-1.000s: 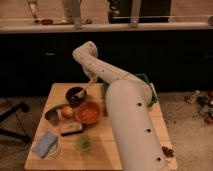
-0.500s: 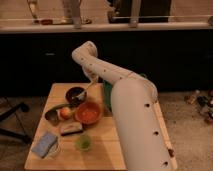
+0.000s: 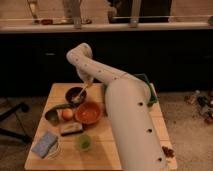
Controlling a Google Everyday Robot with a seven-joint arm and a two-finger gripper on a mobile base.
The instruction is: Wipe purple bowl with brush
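One purple bowl (image 3: 75,94), one orange bowl (image 3: 88,113) just beside it, on the worktop (image 3: 115,152). Gripper (image 3: 88,80) above the bowl, jaws closed on one brush (image 3: 81,93), head in bowl.

The gripper (image 3: 88,80), just above the purple bowl (image 3: 75,94) at the centre left, is too small and blurred to read. The brush (image 3: 81,93) head blends into the bowl. The white arm (image 3: 131,117) hides the right part of the bench (image 3: 55,92), and the lower frame edge cuts it off.
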